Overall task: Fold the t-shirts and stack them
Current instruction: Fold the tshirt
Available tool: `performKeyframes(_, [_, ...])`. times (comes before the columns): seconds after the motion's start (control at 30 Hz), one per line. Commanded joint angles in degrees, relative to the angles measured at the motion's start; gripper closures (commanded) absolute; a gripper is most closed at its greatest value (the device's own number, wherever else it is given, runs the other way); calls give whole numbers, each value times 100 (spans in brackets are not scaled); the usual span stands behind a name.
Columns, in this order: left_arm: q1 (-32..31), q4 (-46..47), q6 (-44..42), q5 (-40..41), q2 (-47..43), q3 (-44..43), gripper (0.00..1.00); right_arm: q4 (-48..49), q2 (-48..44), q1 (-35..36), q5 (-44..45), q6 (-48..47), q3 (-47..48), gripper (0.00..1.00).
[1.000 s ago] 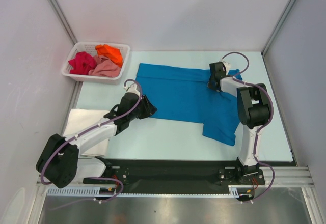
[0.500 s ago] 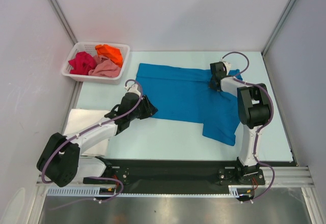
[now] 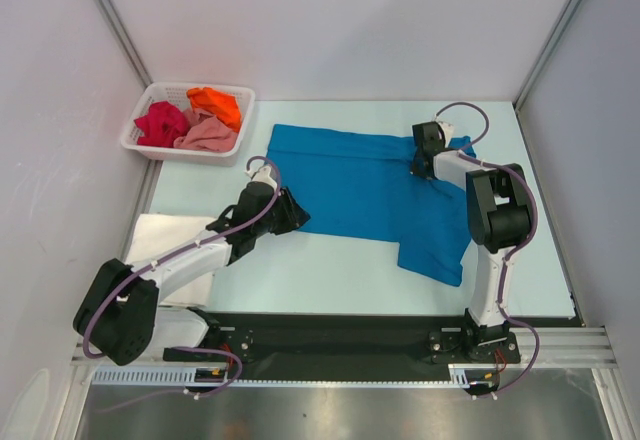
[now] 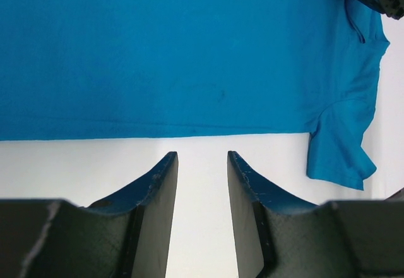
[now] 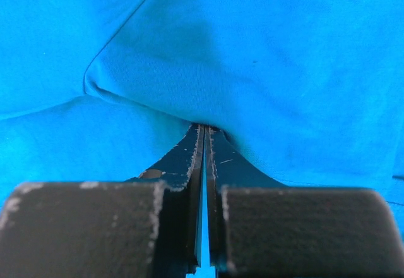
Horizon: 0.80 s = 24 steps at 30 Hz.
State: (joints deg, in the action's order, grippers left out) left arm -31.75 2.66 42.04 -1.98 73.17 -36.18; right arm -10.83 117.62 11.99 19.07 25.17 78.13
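So, surface point(image 3: 330, 275): pale and bare along the near edge; it carries all the cloth.
Blue t-shirt point(image 3: 350, 185): spread flat across the middle of the surface towards the far edge, one sleeve trailing towards the near right corner.
White t-shirt point(image 3: 160, 235): lies flat at the near left corner, partly under the left arm.
Basket point(image 3: 180, 153): at the far left corner, holding the crimson t-shirt point(image 3: 160, 122), orange t-shirt point(image 3: 217, 103) and pink t-shirt point(image 3: 207, 135), all crumpled.
Left fingers point(image 4: 158, 189): apart, with nothing between them, over bare surface just beside the near hem of the blue t-shirt, towards its left end.
Right fingers point(image 5: 189, 158): pressed together at the right end of the blue t-shirt near the far edge, where a pucker of cloth gathers at their tips; it looks pinched there.
Handling: probably light, limp and thin, so it should drape and crease rather than hold any shape, and drag across the surface if pulled from one point alone.
Where to hold: likely the hem and the shoulder or collar seam, where doubled cloth gives a thin pinch more to bite; lifting both ends together should keep the fold line straight.
Risk: a shallow pinch may slip off a single layer.
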Motion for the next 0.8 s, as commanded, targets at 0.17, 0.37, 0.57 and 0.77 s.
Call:
performKeyframes(0.17, [-24, 323, 138, -101, 13, -126, 58, -420, -644, 198, -149, -3, 106, 100])
performKeyframes(0.37, [-24, 358, 199, -171, 66, -134, 58, -622, -838, 278, -298, 155, -17, 100])
performKeyframes(0.57, [-24, 367, 225, -198, 75, -126, 58, -727, -881, 295, -588, 199, -114, 100])
performKeyframes(0.77, [-24, 367, 243, -206, 66, -99, 58, -851, -943, 339, -720, 234, -175, 100])
